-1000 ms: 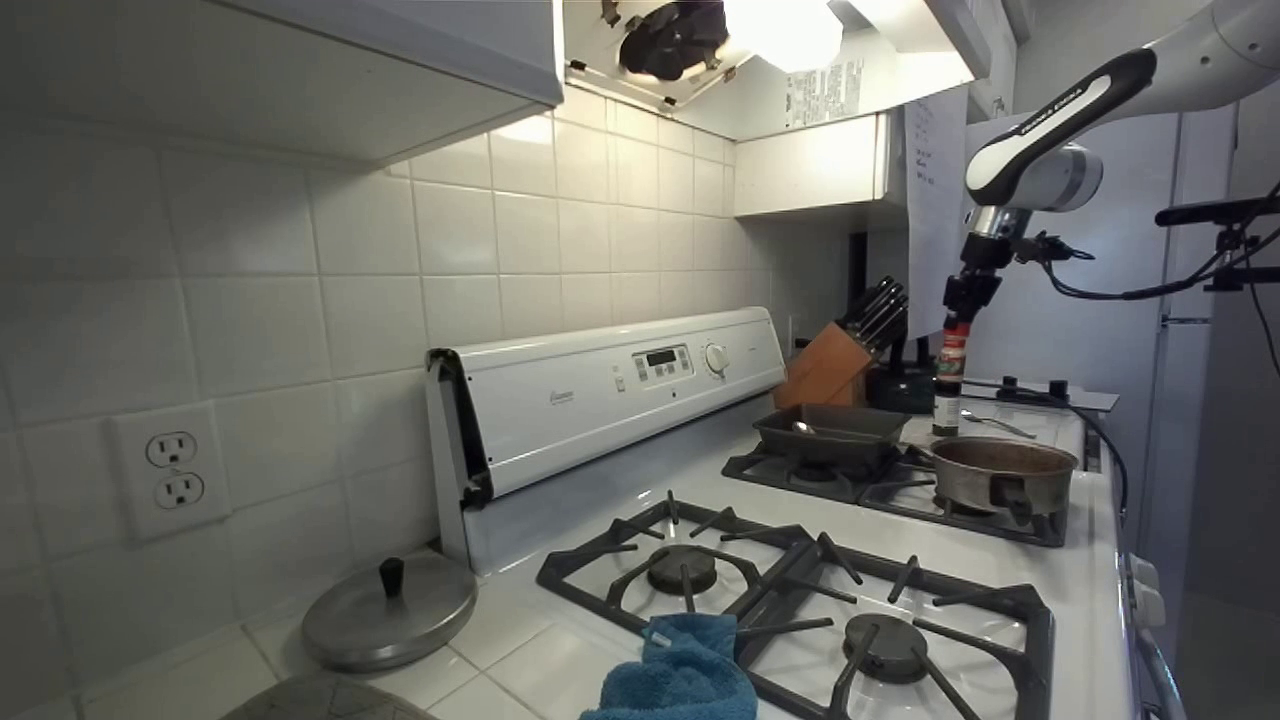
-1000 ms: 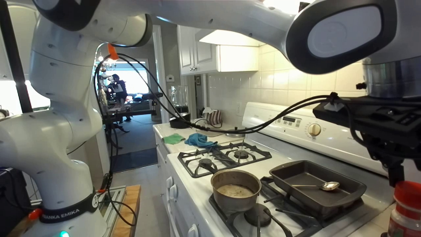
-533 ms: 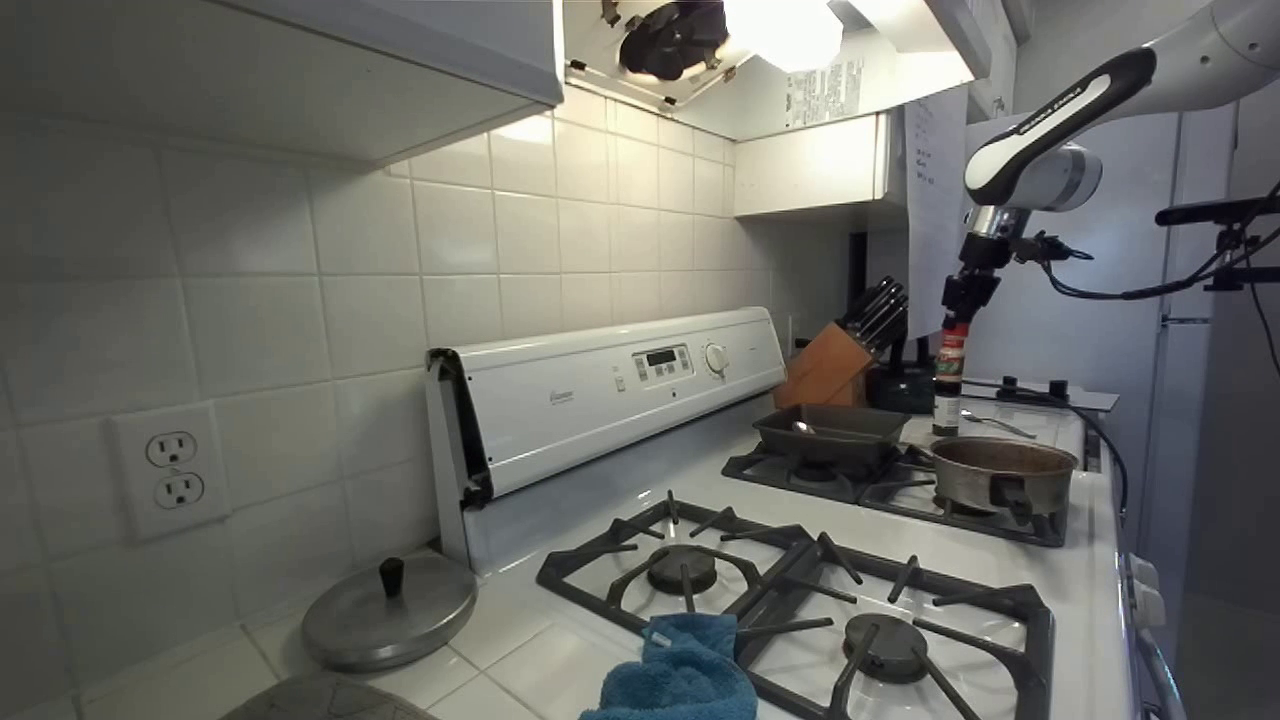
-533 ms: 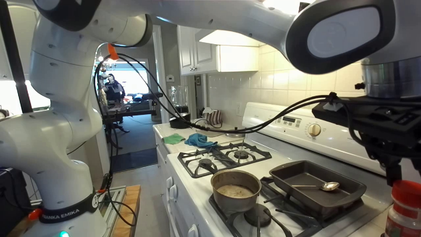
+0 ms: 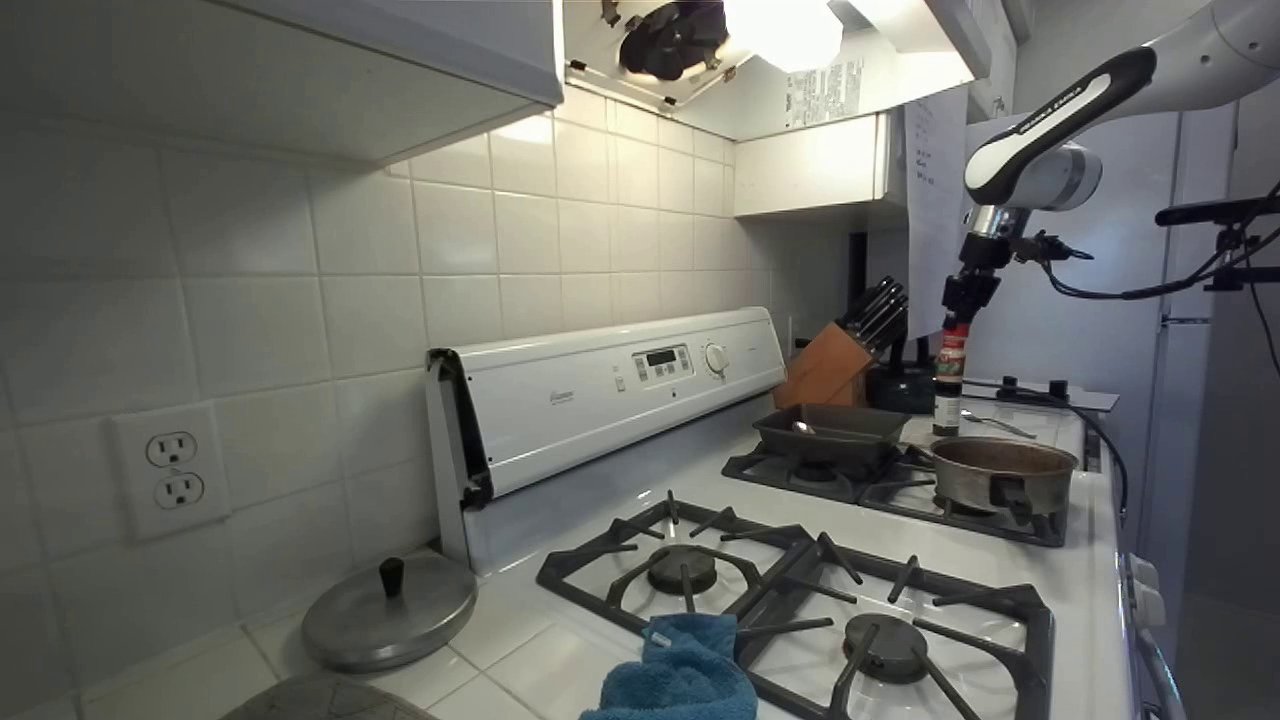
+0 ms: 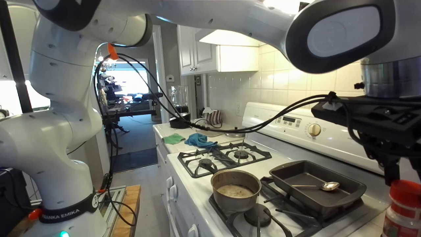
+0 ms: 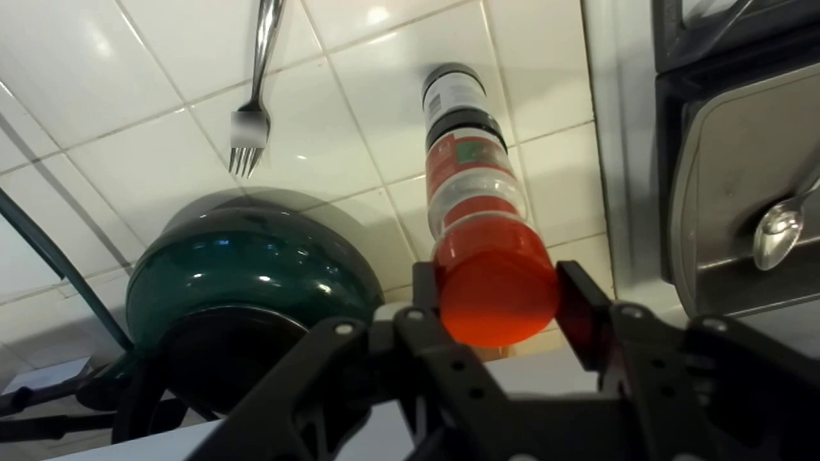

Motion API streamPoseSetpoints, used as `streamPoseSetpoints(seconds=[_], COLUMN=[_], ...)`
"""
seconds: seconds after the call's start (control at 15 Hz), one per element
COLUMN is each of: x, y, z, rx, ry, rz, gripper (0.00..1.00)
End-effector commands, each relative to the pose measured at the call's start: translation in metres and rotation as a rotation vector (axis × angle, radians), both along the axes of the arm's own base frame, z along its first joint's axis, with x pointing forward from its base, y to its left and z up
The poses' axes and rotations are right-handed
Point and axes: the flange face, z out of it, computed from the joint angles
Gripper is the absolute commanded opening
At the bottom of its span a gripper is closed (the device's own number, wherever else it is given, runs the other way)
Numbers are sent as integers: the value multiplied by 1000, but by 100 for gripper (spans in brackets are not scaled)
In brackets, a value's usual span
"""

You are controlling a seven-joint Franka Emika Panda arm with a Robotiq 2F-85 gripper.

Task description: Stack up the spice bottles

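Note:
A spice bottle with a red cap (image 7: 496, 282) and red-and-clear body is between the fingers of my gripper (image 7: 498, 275), which touch both sides of the cap. In an exterior view this red-capped bottle (image 5: 952, 358) stands nearly upright under my gripper (image 5: 968, 308). Directly below it is a bottle with a black cap and white label (image 5: 946, 413), upright on the tiles; it also shows in the wrist view (image 7: 453, 95). The upper bottle's base meets the black cap; whether its weight rests there I cannot tell. In an exterior view only the upper bottle's top part (image 6: 404, 204) shows.
A dark green pot (image 7: 250, 256) and a fork (image 7: 259, 70) lie on the tiles near the bottles. A dark baking pan (image 6: 315, 201) with a spoon (image 6: 330, 186) and a saucepan (image 6: 235, 204) stand on the stove. A knife block (image 5: 825, 368) is behind.
In an exterior view my gripper and the red-capped bottle have shifted slightly together to the left. The lower bottle, pans and pot stay put.

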Motion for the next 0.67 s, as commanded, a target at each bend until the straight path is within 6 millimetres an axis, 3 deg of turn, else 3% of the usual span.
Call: streamPoseSetpoints(seconds=[0.0,0.13,0.2,0.33,0.47,0.6], x=[0,1,1,0,0,0], y=[2,3,3,4,4,4], z=[4,4,4,3,4,5], rx=[17,17,18,19,21,19], ry=[7,8,9,12,13,12], rz=[15,15,15,16,16,15], gripper=[23,29,73,81,95,100])
